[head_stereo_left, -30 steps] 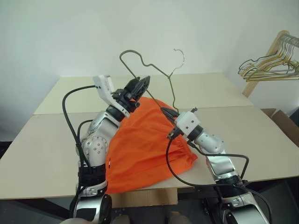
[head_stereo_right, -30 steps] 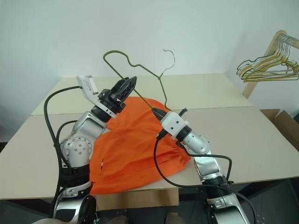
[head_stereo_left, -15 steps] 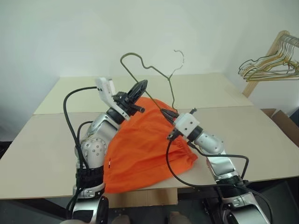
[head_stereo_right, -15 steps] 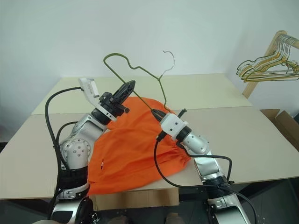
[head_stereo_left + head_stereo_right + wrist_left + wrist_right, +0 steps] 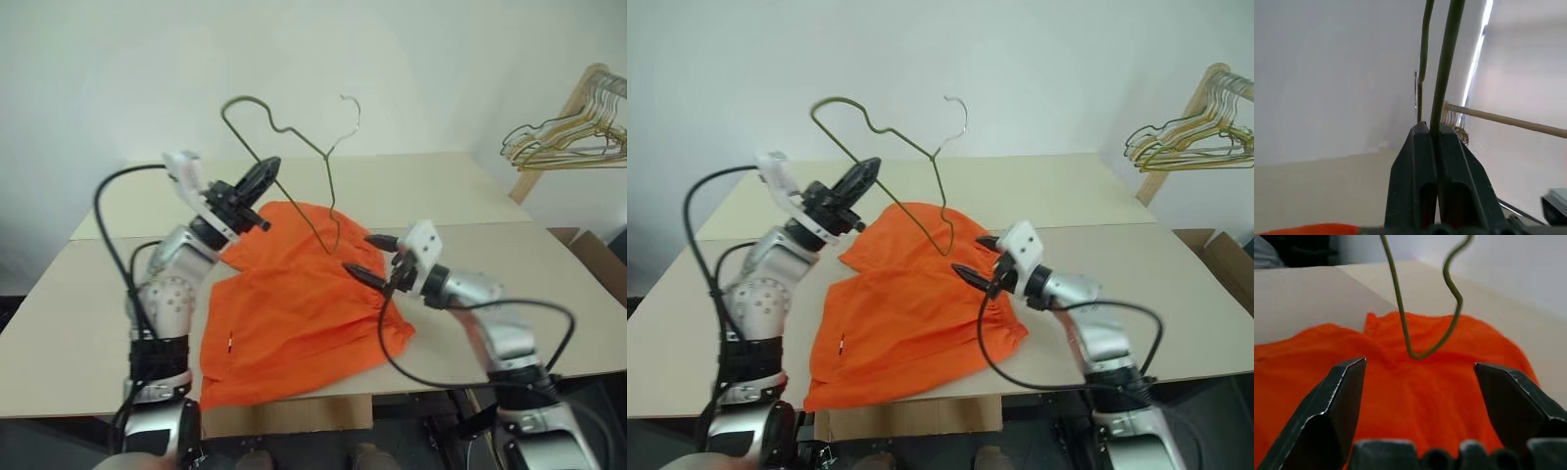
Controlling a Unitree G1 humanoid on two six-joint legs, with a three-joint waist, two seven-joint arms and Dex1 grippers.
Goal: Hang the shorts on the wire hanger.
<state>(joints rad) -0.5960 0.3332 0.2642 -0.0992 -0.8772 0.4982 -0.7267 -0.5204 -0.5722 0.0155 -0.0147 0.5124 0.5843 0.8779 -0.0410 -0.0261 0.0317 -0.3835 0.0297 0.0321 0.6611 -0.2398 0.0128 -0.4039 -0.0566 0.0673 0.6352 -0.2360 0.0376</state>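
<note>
Hanger [image 5: 294, 157] aloft in left end effector [image 5: 263, 174]

Two light beige tabletops [image 5: 549, 284] are sitting pushed together front to back, seam running straight across between them. Plain white wall [image 5: 411, 59] is standing behind the far one. Off the tables' far right corner, a slanted wooden rack pole [image 5: 563, 117] is leaning up toward the wall, carrying a bunch of gold, green and silver wire hangers [image 5: 566, 147] hanging out to its left. A brown cardboard box [image 5: 596, 259] is sitting on the floor at the right edge, just beside the near tabletop.
</note>
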